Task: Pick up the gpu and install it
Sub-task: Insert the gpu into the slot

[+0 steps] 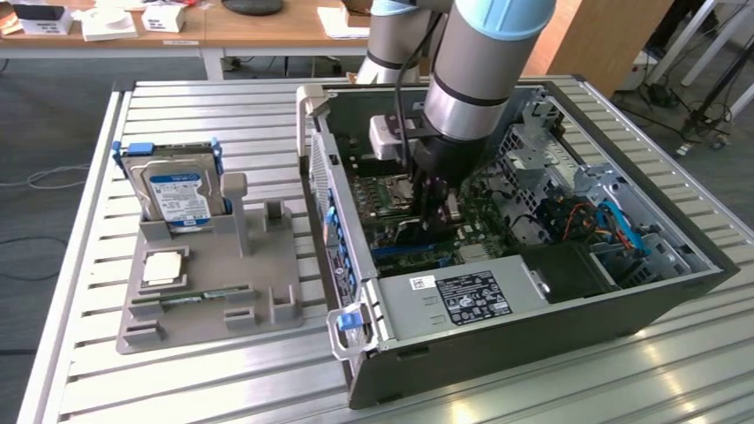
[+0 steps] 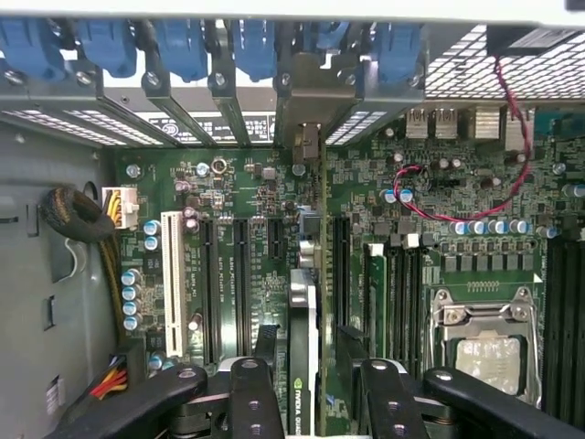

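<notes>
1. The gpu [image 2: 303, 366] stands on edge in the motherboard [image 2: 265, 238], its end running up to the rear slot brackets [image 2: 306, 101]; it looks seated in a slot, though the contact is hard to see.
2. The gripper [image 2: 306, 402] hangs over it inside the open computer case [image 1: 659, 300], jaws apart, one finger on each side of the card.
3. On the surface [image 1: 177, 380], a hard drive [image 1: 179, 193] stands in the grey holder [image 1: 212, 291].

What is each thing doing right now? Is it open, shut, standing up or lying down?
gpu, standing on edge on the motherboard
gripper, open, straddling the gpu
computer case, lying down, side open
hard drive, upright in the grey holder
processor chip, flat on the grey holder
</notes>
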### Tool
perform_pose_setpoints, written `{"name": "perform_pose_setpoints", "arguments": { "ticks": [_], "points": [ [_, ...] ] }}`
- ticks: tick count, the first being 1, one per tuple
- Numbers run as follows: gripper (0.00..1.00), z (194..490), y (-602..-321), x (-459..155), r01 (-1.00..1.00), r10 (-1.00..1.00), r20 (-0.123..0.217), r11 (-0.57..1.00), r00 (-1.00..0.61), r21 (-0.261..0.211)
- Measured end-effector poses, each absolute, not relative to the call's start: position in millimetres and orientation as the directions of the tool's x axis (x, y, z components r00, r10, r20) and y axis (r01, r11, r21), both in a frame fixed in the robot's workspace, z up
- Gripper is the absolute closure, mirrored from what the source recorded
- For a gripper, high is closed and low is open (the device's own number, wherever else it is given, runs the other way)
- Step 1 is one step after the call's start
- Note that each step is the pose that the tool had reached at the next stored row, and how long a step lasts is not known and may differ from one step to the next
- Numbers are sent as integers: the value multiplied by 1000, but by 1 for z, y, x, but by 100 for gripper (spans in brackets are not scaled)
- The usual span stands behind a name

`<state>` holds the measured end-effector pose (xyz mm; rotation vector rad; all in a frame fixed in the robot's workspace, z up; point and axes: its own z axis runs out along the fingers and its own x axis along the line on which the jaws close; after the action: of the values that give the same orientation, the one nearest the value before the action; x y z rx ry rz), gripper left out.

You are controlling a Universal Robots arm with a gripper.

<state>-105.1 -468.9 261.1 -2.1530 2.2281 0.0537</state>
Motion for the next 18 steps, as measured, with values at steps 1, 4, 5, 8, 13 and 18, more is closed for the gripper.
{"name": "perform_pose_setpoints", "arguments": {
  "ticks": [1, 4, 5, 8, 13, 18],
  "points": [
    [60, 263, -469, -105, -999, -998, -55, 34, -34, -5],
    [60, 267, -469, -105, -999, -998, -55, 34, -34, -5],
    [60, 269, -469, -105, -999, -998, -55, 34, -34, -5],
    [60, 274, -469, -105, -999, -998, -55, 34, -34, -5],
    [60, 284, -469, -105, -999, -998, -53, 34, -34, -5],
    [60, 294, -469, -105, -999, -998, -49, 34, -34, -5]
  ]
}}
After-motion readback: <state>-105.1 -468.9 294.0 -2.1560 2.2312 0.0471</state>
